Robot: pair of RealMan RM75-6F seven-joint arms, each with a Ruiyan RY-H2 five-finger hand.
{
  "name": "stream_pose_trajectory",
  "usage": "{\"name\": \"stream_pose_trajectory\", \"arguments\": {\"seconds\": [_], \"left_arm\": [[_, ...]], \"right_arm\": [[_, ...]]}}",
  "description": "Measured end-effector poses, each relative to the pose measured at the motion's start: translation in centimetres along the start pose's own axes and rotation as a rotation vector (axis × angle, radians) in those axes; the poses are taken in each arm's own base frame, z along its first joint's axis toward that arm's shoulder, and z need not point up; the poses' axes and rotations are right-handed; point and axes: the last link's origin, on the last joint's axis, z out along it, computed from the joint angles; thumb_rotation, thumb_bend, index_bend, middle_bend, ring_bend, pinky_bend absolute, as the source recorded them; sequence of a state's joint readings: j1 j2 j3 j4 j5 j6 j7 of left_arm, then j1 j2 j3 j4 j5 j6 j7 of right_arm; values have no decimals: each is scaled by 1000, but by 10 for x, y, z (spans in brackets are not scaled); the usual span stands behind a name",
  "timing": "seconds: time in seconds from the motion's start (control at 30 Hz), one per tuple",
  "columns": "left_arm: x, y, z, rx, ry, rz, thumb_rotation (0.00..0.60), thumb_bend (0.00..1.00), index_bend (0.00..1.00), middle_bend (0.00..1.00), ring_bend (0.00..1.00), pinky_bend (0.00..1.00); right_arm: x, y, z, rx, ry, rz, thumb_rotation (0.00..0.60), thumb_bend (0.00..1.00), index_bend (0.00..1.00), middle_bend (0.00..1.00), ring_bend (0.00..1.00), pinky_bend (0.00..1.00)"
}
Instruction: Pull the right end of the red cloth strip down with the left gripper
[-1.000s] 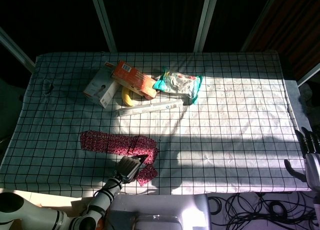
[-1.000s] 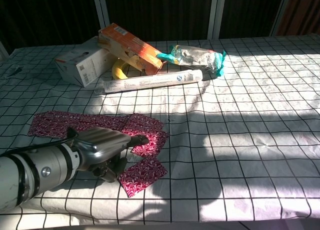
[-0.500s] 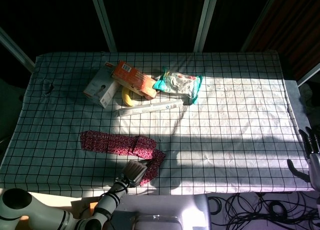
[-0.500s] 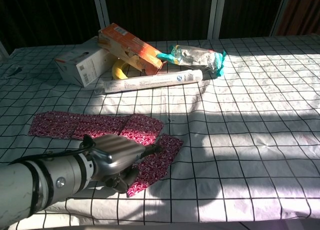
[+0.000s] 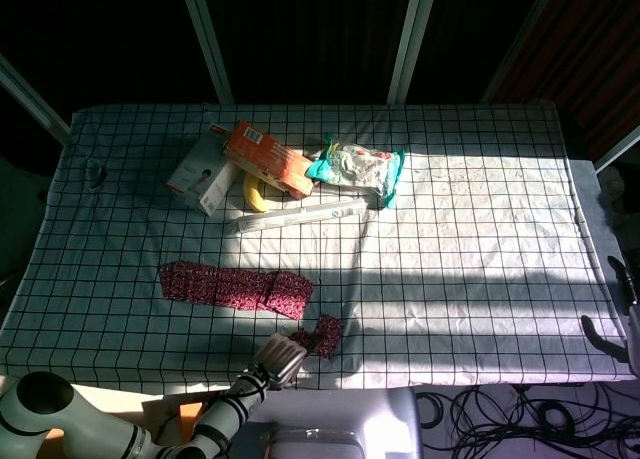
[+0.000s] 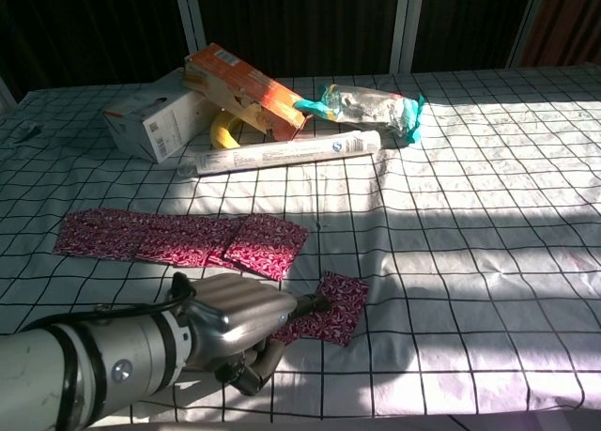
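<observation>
The red patterned cloth strip point(image 5: 235, 287) lies flat across the left front of the checked tablecloth point(image 5: 470, 229). Its right end point(image 5: 322, 334) is folded downward and now sits near the table's front edge. My left hand point(image 5: 279, 359) is at that front edge, just left of the folded end, and presses on it with a finger. In the chest view the left hand point(image 6: 239, 316) presses on the cloth end point(image 6: 331, 304), while the rest of the strip point(image 6: 178, 238) stays flat behind it. My right hand point(image 5: 618, 314) shows only partly at the right edge, fingers apart and holding nothing.
At the back left, a white box point(image 5: 200, 171), an orange box point(image 5: 265, 159), a banana point(image 5: 255, 194), a long white tube point(image 5: 300, 215) and a teal-and-white packet point(image 5: 358, 169) lie clustered. Cables point(image 5: 500, 414) lie on the floor below the front edge.
My left hand has moved right and toward the front edge, dragging the strip's right end to the right. The end now lies stretched away from the strip's main run. The right hand slid further out of frame.
</observation>
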State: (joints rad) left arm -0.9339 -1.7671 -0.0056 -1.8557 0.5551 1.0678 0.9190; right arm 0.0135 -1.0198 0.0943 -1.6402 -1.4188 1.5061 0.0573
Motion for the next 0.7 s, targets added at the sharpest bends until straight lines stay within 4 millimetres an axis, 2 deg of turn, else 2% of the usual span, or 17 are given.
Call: {"name": "stream_pose_trajectory", "arguments": {"seconds": [0.33,0.43,0.57,0.63,0.67,0.7], "left_arm": [[6,7,-3,-25,44,-29,600,987,73,1000,1000,1000],[11,9,-5,-35,72,-42,600,875,31,1000,1000,1000],[21,12,-10,-62,135,-89,600,621,0,996,1000,1000],[28,10,-16,-76,180,-100,600,515,0,905,952,964],[32,7,-19,-79,201,-100,600,464,0,741,827,869],[36,3,-23,-79,223,-97,600,442,0,618,717,788]], "right_arm": [[-1,-1,0,0,0,-4,600,264,0,0,0,28],[-1,-2,1,0,-3,-6,600,264,0,0,0,28],[-2,-3,0,3,-4,-9,600,264,0,0,0,28],[-2,-3,-1,5,-3,-9,600,264,0,0,0,28],[-2,-3,-1,7,-2,-10,600,264,0,0,0,28],[-1,-3,-2,8,0,-13,600,264,0,0,0,28]]}}
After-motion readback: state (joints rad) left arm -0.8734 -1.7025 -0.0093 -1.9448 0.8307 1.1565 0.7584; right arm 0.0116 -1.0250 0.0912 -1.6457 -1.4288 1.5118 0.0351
